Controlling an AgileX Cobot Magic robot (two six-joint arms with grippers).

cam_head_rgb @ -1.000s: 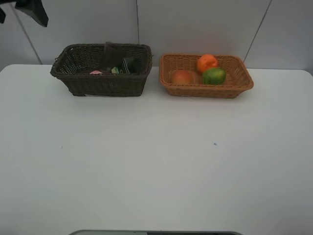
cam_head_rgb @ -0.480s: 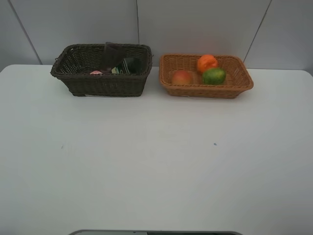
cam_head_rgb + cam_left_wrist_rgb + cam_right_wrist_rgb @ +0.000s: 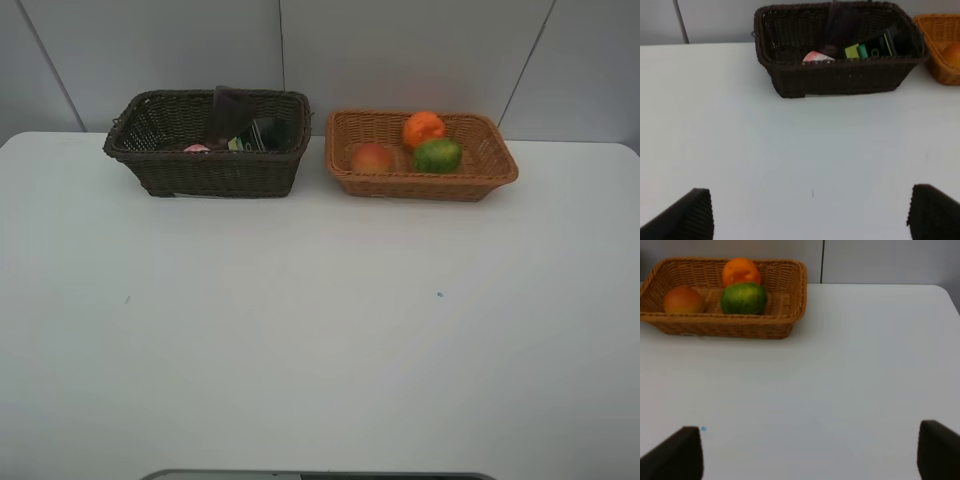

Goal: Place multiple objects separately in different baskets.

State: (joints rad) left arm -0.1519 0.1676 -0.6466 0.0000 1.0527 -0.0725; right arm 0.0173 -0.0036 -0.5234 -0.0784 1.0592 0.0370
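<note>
The dark brown basket [image 3: 205, 172] stands at the back left of the white table. It holds the purple-pink cup [image 3: 232, 112], the dark green bottle [image 3: 264, 133] and the pink bottle [image 3: 197, 148]. To its right, the light basket [image 3: 420, 186] holds the orange [image 3: 423, 128], the red-orange fruit [image 3: 371, 157] and the green fruit [image 3: 437, 155]. My left gripper [image 3: 810, 210] is open above bare table, short of the dark basket [image 3: 840, 80]. My right gripper [image 3: 810, 452] is open too, well back from the light basket [image 3: 720, 325]. Neither arm shows in the high view.
The white table [image 3: 320, 330] spreads wide in front of both baskets, with two tiny dark specks on it. A pale panelled wall [image 3: 400, 50] rises right behind the baskets. A grey edge [image 3: 320, 475] shows at the table's near side.
A dark part of the left arm at the upper left corner of the high view has withdrawn out of sight. Baskets and their contents have not moved.
</note>
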